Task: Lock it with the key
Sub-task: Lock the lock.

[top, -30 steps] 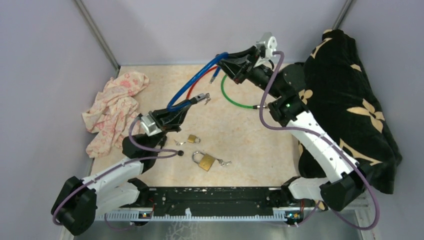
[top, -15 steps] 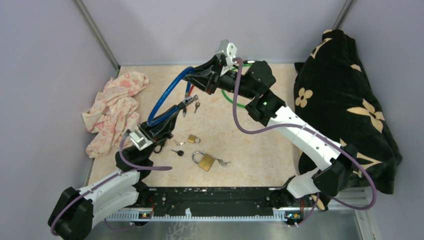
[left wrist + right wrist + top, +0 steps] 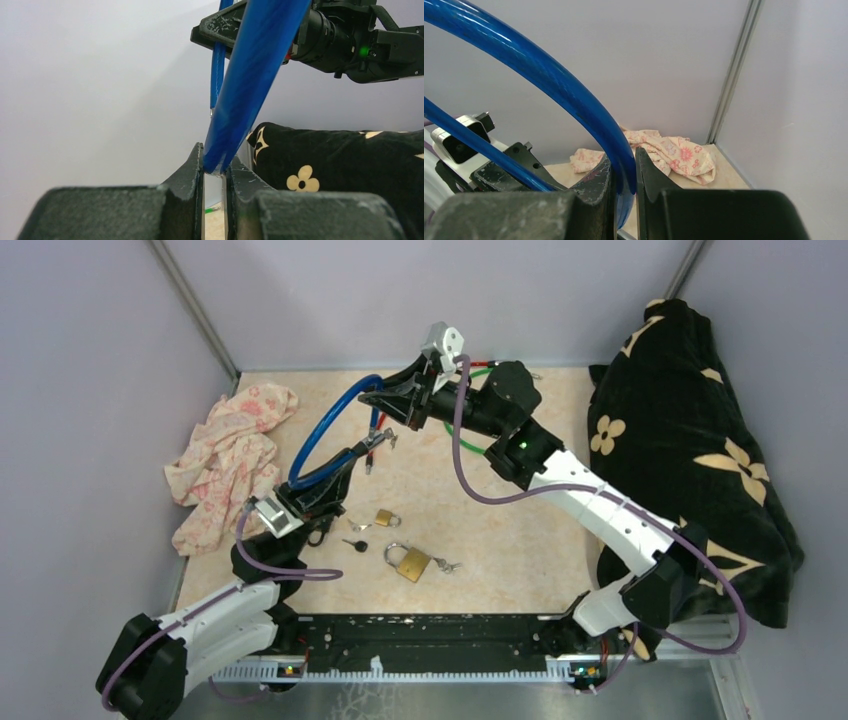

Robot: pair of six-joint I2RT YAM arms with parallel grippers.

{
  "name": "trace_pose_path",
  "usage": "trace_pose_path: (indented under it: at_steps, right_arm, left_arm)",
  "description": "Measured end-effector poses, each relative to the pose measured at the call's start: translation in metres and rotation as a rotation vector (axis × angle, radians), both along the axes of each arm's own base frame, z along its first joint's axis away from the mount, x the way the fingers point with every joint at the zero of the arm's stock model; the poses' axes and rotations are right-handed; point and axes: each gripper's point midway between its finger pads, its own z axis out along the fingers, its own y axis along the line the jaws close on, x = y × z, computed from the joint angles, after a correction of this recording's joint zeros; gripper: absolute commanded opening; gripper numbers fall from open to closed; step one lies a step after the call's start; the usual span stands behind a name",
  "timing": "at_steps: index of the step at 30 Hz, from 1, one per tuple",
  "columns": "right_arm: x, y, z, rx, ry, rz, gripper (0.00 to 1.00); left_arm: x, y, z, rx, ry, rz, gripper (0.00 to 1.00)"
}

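Note:
A blue cable lock (image 3: pixel 322 430) arches above the table between both grippers. My left gripper (image 3: pixel 347 460) is shut on its lower end, next to the lock head with a bunch of keys (image 3: pixel 381 440) hanging from it. In the left wrist view the jaws (image 3: pixel 214 156) pinch the blue cable (image 3: pixel 250 75). My right gripper (image 3: pixel 378 400) is shut on the upper end; in the right wrist view the jaws (image 3: pixel 623 161) clamp the blue cable (image 3: pixel 549 75). A thin red cable (image 3: pixel 371 452) lies on the table.
On the table lie a small brass padlock (image 3: pixel 387 518), a larger brass padlock with keys (image 3: pixel 411 564), a black key (image 3: pixel 354 545) and a green cable (image 3: pixel 468 443). A floral cloth (image 3: pixel 228 460) lies at the left. A black flowered blanket (image 3: pixel 700 440) fills the right.
My right arm has swung left with its end of the blue cable, bending the loop tighter. My left gripper has drawn back toward the near left, still holding the cable.

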Motion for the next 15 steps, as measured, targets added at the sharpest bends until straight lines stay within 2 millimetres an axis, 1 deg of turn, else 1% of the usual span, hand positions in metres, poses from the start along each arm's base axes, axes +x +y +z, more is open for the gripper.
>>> trace_pose_path:
  at_steps: [7,15]
  right_arm:
    - [0.006,0.006,-0.01,-0.014,0.015,0.001,0.0]
    - [0.006,0.009,-0.012,-0.012,0.029,0.015,0.0]
  left_arm:
    - [0.001,0.001,0.0,-0.005,0.003,0.003,0.0]
    - [0.003,0.003,0.0,-0.005,0.004,0.022,0.0]
